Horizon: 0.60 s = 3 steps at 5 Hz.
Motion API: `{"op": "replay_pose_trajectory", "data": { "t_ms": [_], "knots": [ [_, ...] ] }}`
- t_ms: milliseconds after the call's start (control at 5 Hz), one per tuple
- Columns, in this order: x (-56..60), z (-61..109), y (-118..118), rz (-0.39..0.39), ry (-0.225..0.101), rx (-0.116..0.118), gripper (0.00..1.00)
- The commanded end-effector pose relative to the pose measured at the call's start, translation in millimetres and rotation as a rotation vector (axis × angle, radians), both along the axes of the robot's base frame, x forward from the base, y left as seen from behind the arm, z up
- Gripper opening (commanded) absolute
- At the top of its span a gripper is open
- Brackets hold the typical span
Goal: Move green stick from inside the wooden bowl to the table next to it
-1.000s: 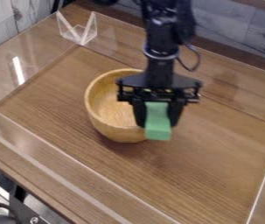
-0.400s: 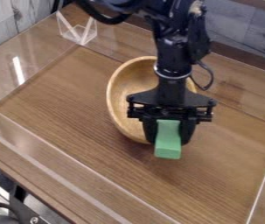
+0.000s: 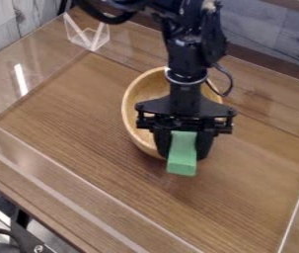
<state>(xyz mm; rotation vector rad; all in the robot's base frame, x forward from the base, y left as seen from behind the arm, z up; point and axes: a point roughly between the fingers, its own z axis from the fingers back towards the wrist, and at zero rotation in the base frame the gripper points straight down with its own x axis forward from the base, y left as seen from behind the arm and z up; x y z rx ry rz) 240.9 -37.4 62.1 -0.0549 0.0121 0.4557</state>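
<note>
grey weathered plank wall (image 3: 277,40) behind, upper right; glare on clear acrylic panels (image 3: 39,59)

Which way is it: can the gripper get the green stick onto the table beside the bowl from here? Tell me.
Probably yes. The gripper is shut on the green stick, already over the wooden bowl rim, and the table beside it looks bare.
</note>
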Motion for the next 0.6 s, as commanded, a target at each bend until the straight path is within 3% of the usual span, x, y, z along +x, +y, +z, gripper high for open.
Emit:
{"op": "replay_pose_trajectory", "data": {
  "t_ms": [0,400],
  "knots": [
    [1.5,11.1,2.8,-0.009,-0.04,-0.007,0.0],
    [-0.5,12.3,7.1,-0.04,-0.047,-0.003,0.0]
  ]
}}
